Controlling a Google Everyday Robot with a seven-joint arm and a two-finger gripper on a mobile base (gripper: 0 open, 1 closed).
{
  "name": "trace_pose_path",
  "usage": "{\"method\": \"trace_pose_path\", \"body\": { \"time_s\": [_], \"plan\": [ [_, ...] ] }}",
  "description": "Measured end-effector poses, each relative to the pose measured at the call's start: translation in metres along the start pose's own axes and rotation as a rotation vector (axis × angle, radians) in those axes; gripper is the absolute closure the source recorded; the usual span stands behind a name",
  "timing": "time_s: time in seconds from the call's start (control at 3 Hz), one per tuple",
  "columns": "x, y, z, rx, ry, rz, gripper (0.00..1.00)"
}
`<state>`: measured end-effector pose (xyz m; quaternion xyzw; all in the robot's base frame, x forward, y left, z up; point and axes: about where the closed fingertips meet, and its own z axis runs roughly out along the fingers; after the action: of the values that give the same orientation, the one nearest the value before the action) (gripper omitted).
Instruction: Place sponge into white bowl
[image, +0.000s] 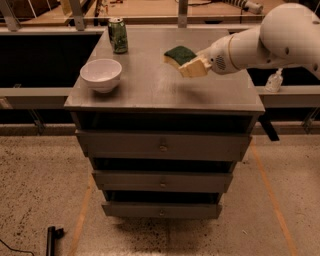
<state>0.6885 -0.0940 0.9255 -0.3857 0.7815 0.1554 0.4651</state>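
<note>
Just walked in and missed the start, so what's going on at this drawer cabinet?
The robot's gripper holds the sponge, green side up, apparently just above the cabinet top, right of centre. The white bowl stands empty near the front left corner, with a green can behind it. The sponge is not yet in the bowl.

The bowl (101, 74) sits on the drawer cabinet (150, 92), near the top's front left corner. The drink can (118, 35) stands behind the bowl, by the back edge. Right of the bowl, well apart, the gripper (192, 66) holds the sponge (179, 54) over the top.
</note>
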Motion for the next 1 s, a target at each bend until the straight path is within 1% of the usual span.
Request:
{"method": "trace_pose_path", "body": {
  "time_s": [0.33,0.67,1.0],
  "plan": [
    [-0.026,0.012,0.016,-0.027,0.006,-0.029,1.00],
    [-0.060,0.035,0.042,-0.103,-0.001,-0.091,1.00],
    [-0.093,0.058,0.070,-0.194,-0.037,-0.142,1.00]
  ]
}}
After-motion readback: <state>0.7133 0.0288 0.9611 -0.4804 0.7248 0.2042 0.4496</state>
